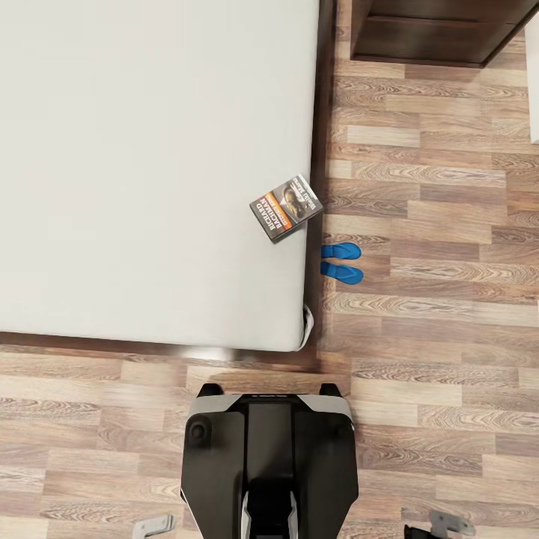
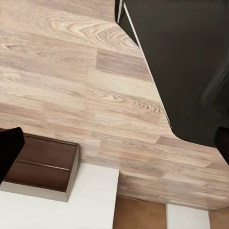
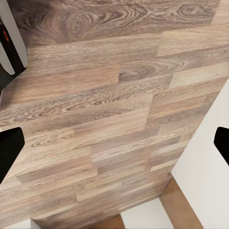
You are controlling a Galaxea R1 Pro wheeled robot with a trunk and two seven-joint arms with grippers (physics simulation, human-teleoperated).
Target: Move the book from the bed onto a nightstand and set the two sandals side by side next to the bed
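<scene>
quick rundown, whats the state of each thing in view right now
book: lying flat, cover up, at the bed's edge, a corner slightly over the side
bed: bare light-grey mattress, carrying just the book
sandals: on the floor beside the bed, side by side, close together
left gripper: low over the floor, holding nothing, jaws spread
right gripper: low over the floor, holding nothing, jaws spread

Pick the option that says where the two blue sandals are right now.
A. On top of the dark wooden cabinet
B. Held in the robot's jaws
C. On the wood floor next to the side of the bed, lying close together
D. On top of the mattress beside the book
C: the head view shows the sandals paired on the floor right beside the bed, just below the book at the mattress edge.
</scene>
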